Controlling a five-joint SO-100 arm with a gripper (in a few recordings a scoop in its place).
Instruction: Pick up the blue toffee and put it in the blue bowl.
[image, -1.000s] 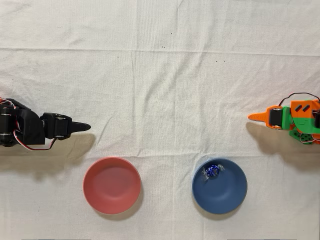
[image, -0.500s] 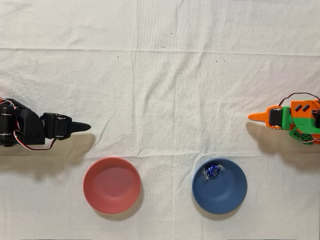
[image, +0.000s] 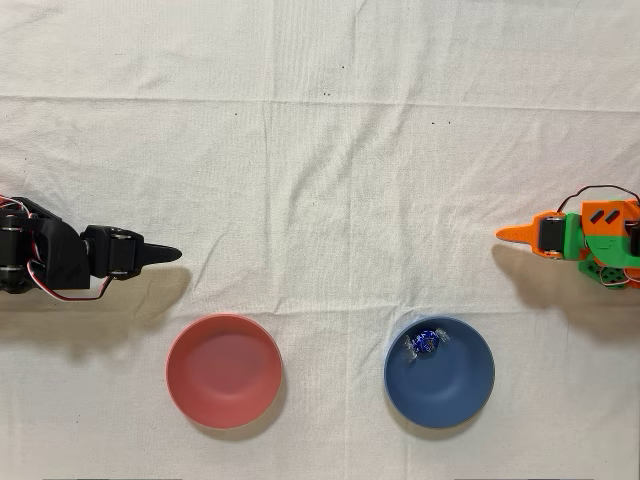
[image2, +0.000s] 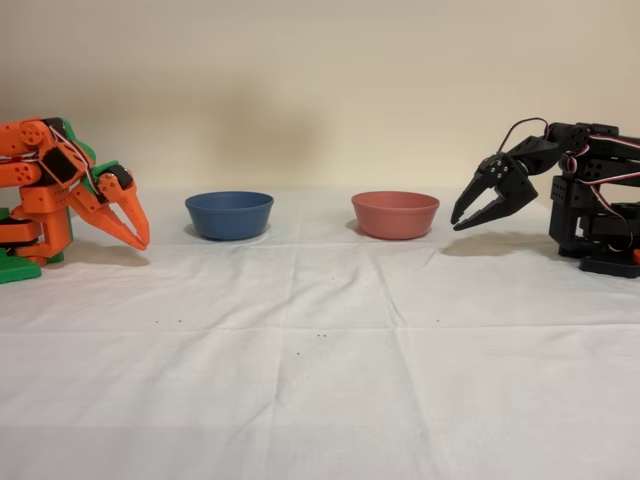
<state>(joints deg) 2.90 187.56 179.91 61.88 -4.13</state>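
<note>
Blue toffee (image: 424, 343) sits in the blue bowl (image: 455, 395) already imo, so just park; orange fingers (image2: 133, 226) look closed w/ nothing held.

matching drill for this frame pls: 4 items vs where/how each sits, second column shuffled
Items:
1. toffee
2. pink bowl
3. orange arm's claw
4. blue bowl

States:
A. empty, at the left in the overhead view
B. lying inside the blue bowl, near its rim
C. pulled back beside the blue bowl, holding nothing
D. holds the candy, at the right in the overhead view

Pairs: 1-B, 2-A, 3-C, 4-D
</note>
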